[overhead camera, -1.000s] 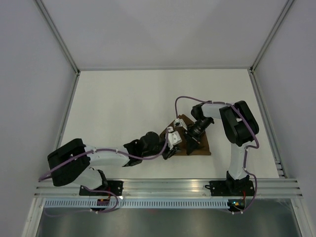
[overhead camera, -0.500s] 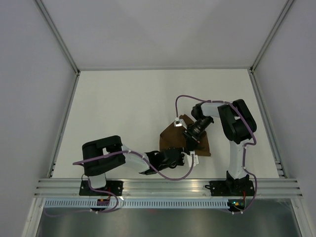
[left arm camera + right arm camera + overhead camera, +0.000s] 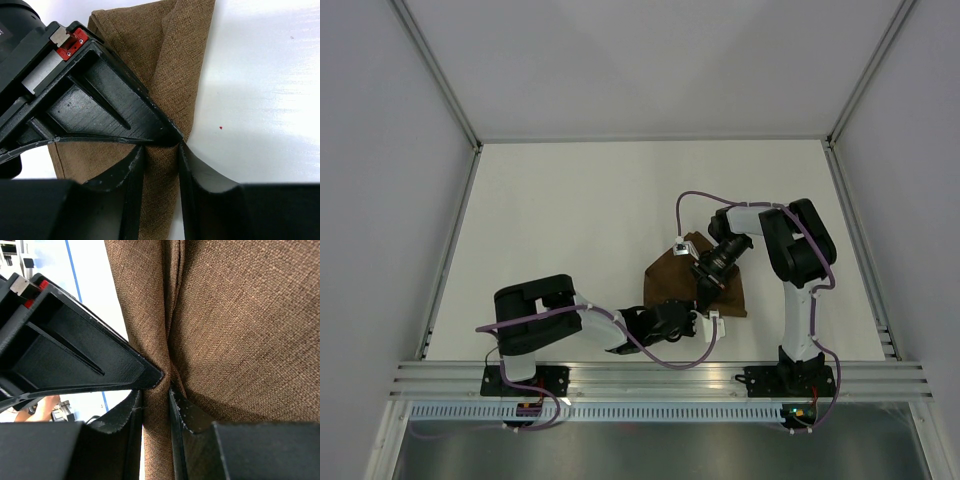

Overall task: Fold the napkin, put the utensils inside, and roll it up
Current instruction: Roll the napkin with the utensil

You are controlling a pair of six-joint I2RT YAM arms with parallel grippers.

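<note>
since 1 s ago the napkin (image 3: 667,277) shows more of its left half, bc the left arm (image 3: 535,320) tucked its elbow in & went to the cloth's near edge. cloth lies bunched on the table (image 3: 570,210) btwn both arms, right of centre. looks soft, light, limp: prob sags & slides, so best taken by a pinched ridge or hem. left gripper (image 3: 161,152) nips a raised fold; right gripper (image 3: 156,390) likewise, jaws tight on cloth. wrist views show those pinches; top view hides them under the wrists but gives the layout. knife not seen anywhere.
</note>
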